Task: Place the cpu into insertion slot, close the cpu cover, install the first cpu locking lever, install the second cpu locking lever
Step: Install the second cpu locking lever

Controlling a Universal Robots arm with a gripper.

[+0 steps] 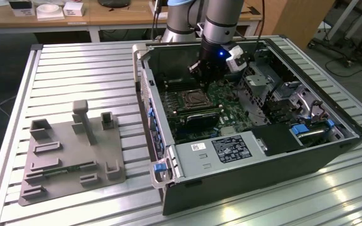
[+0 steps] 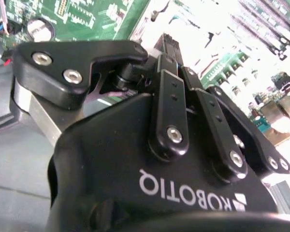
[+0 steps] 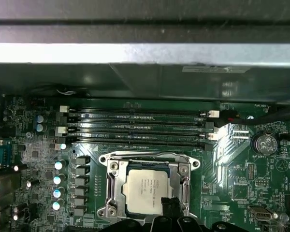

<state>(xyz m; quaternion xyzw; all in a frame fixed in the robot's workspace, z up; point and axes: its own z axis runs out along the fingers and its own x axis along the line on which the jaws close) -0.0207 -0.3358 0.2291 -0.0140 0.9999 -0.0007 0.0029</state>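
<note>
The cpu (image 3: 144, 192), a square chip with a silvery top, lies in the insertion slot (image 3: 147, 159) on the green board. The cpu cover (image 3: 113, 189) is a metal frame lying flat around the chip. In the first wrist view my gripper (image 3: 170, 206) hovers at the socket's near edge, its dark fingertips pressed together with nothing visible between them. From outside, my gripper (image 1: 203, 84) hangs inside the open computer case just above the insertion slot (image 1: 193, 100). The second wrist view shows the black fingers (image 2: 170, 96) folded side by side. I can make out the locking levers.
Long black memory slots (image 3: 135, 126) run beside the socket, and a row of capacitors (image 3: 58, 186) flanks it. The case wall (image 1: 144, 89), a labelled grey box (image 1: 222, 150) and drive cages (image 1: 275, 89) hem the arm in. A grey fixture plate (image 1: 71, 155) lies on the slatted table.
</note>
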